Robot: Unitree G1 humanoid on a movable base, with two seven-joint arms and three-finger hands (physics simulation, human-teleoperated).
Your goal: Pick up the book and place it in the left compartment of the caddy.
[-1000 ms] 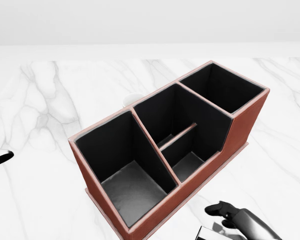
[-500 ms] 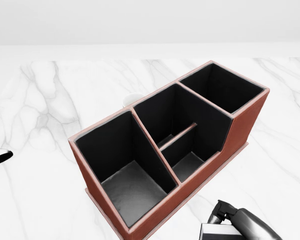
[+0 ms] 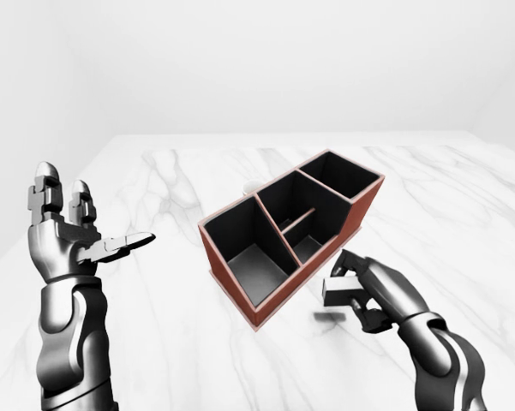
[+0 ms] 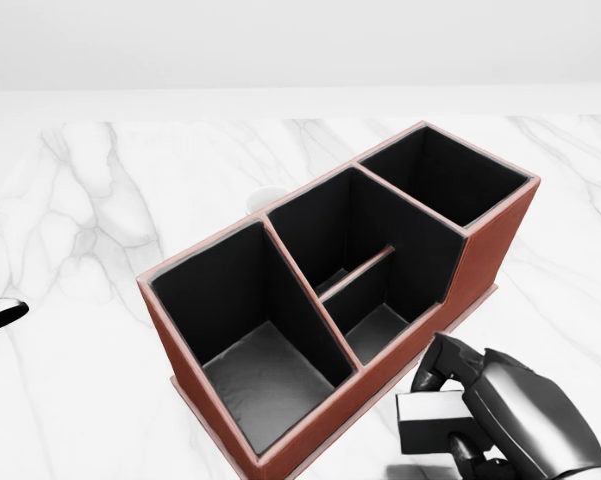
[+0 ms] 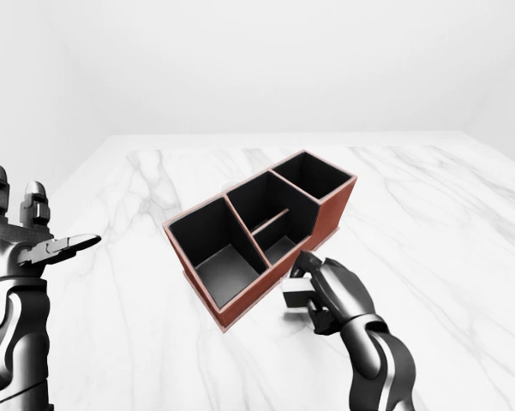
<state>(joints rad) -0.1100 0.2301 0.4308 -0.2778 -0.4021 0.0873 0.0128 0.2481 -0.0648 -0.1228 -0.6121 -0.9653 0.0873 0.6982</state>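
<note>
the book (image 4: 432, 422) is clamped between the fingers of the right hand (image 3: 377, 294) and is carried clear of the marble table (image 3: 171, 317), low and right in the head view, just beside the near wall of the caddy (image 4: 310, 420), presumably so it can be brought over the rim. the left compartment (image 4: 250, 350), lower left in that view, is seen to be empty, as are the divided middle one and the right one. the left hand (image 3: 68, 231) is held up at the left-eye view's left, fingers spread apart, nothing in it.
</note>
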